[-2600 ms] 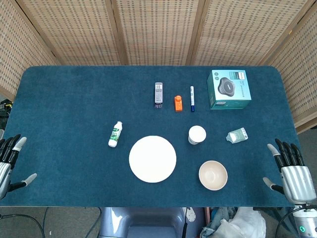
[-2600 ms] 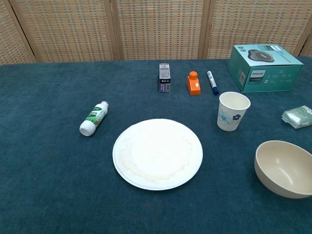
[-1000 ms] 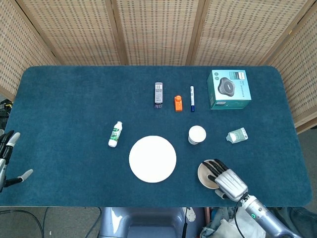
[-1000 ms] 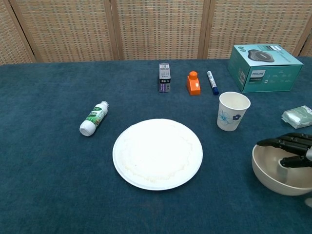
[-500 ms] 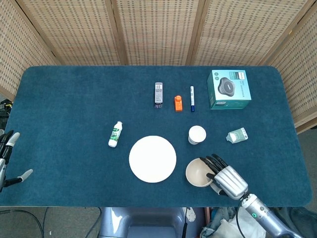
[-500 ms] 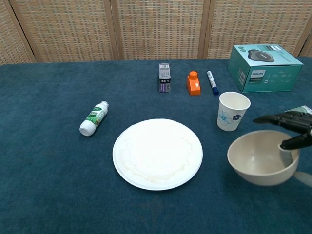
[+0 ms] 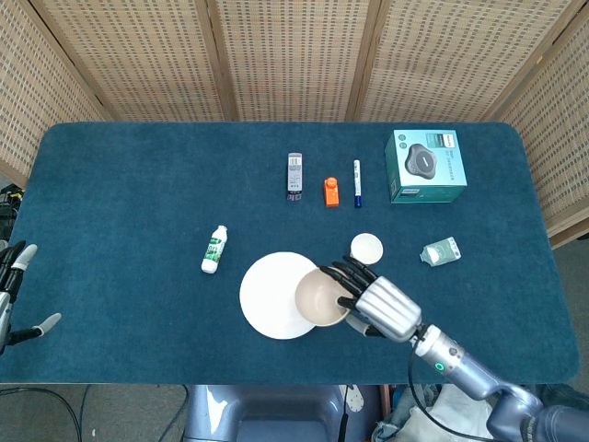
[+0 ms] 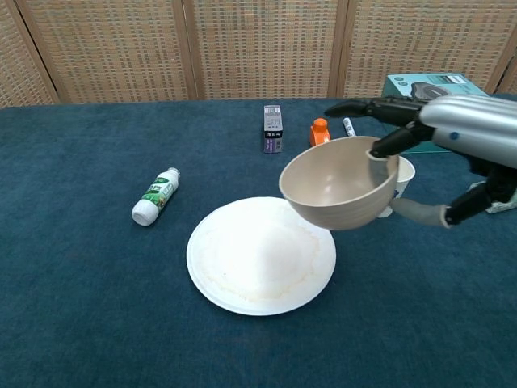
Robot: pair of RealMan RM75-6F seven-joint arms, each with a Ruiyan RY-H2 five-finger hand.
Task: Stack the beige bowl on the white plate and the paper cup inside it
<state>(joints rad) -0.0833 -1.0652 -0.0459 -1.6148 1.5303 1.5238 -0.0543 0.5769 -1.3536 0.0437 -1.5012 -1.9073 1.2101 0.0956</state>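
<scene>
My right hand (image 7: 379,305) (image 8: 464,133) holds the beige bowl (image 7: 320,298) (image 8: 335,183) by its right rim, lifted in the air over the right edge of the white plate (image 7: 276,296) (image 8: 254,257). The bowl is upright, its mouth open upward. The paper cup (image 7: 366,247) (image 8: 401,179) stands just behind the hand, partly hidden by it in the chest view. My left hand (image 7: 14,295) stays at the table's left front edge, fingers apart and holding nothing.
A small green-and-white bottle (image 7: 214,250) (image 8: 155,196) lies left of the plate. At the back stand a dark box (image 7: 294,176), an orange object (image 7: 330,191), a blue pen (image 7: 357,182) and a teal carton (image 7: 424,165). A small packet (image 7: 441,250) lies to the right.
My right hand came in from the right front edge, took the bowl's rim, lifted it and carried it left to over the plate's right edge. The left hand barely moved.
</scene>
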